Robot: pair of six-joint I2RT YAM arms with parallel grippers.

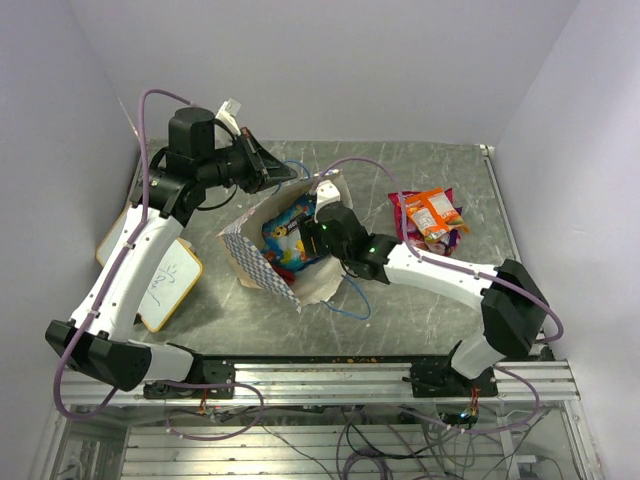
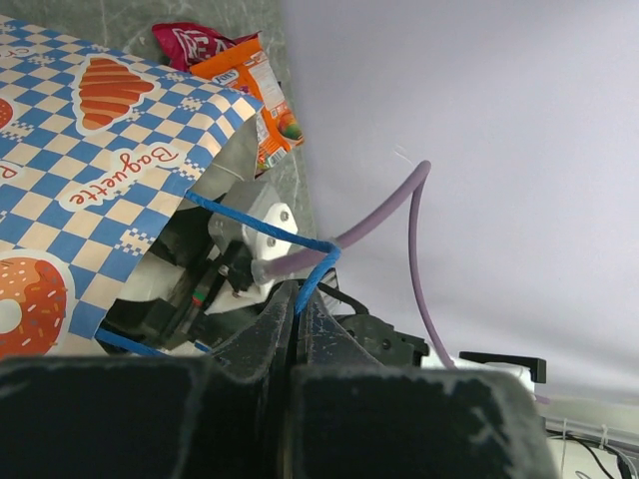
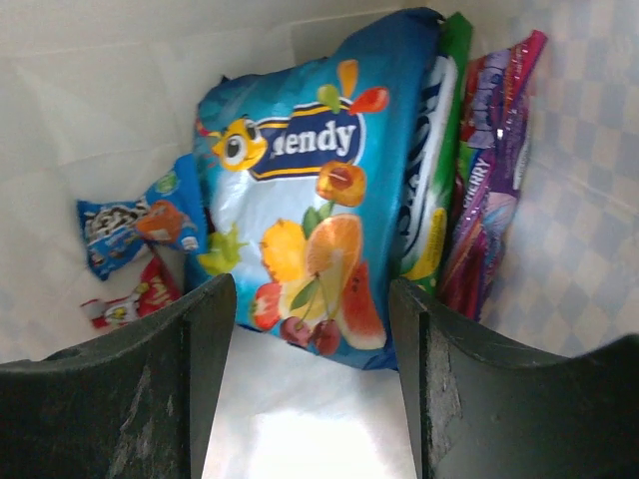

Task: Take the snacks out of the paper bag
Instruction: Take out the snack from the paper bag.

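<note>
The paper bag [image 1: 255, 262] stands upright, mouth facing up. My left gripper [image 1: 268, 172] [image 2: 297, 291] is shut on the bag's blue cord handle [image 2: 260, 222] and holds it up. My right gripper [image 1: 318, 232] [image 3: 312, 329] is inside the bag, open. The lower end of a big blue fruit packet [image 3: 319, 200] [image 1: 290, 235] sits between its fingertips, not clamped. Green [image 3: 439, 170] and purple [image 3: 489, 200] packets stand beside it. Small blue [image 3: 130, 225] and red [image 3: 135, 299] packets lie deeper left. More snacks [image 1: 432, 215] [image 2: 265, 100] lie outside on the table.
A yellow-framed whiteboard [image 1: 165, 280] lies at the left, under the left arm. The second blue handle [image 1: 350, 300] hangs loose in front of the bag. White walls close off the back and both sides.
</note>
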